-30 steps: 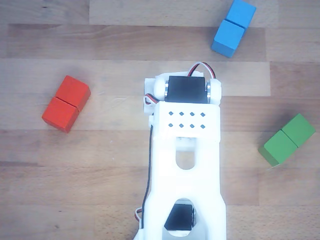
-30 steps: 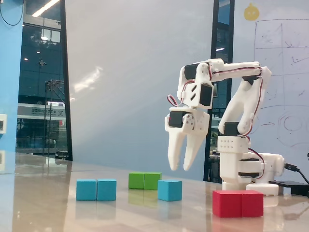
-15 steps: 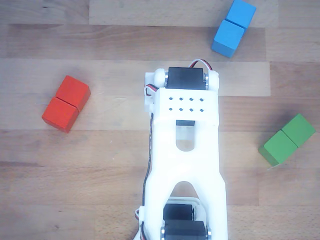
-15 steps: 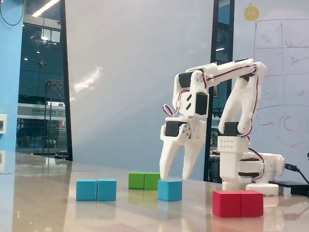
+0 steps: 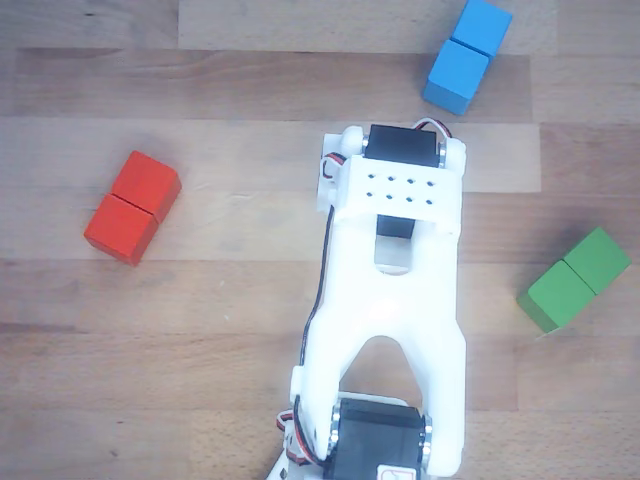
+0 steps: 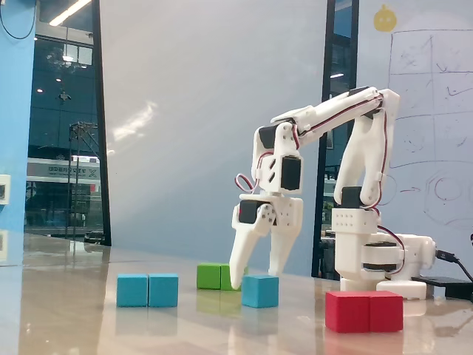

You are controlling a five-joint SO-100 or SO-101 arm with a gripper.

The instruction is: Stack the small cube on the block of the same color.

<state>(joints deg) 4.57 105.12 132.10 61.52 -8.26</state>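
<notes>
In the fixed view the small cube (image 6: 260,291), light blue and plain, sits on the table. My gripper (image 6: 254,278) is open and lowered over it, one white finger (image 6: 238,268) down at its left side and the other above its right top edge. The block of the same color (image 6: 148,290) lies apart to the left, with nothing on it. In the other view that blue block (image 5: 467,55) lies at the top right. There the white arm (image 5: 390,290) hides the small cube and the fingers beneath it.
A red two-segment block (image 6: 364,311) (image 5: 132,207) lies near the front in the fixed view. A green two-segment block (image 6: 214,276) (image 5: 575,278) sits behind the gripper's left finger. The arm's base (image 6: 380,259) stands at the right.
The arm has reached forward and down. The gripper dropped from well above the small cube to straddling it, its fingers spreading wider. The blocks have not moved.
</notes>
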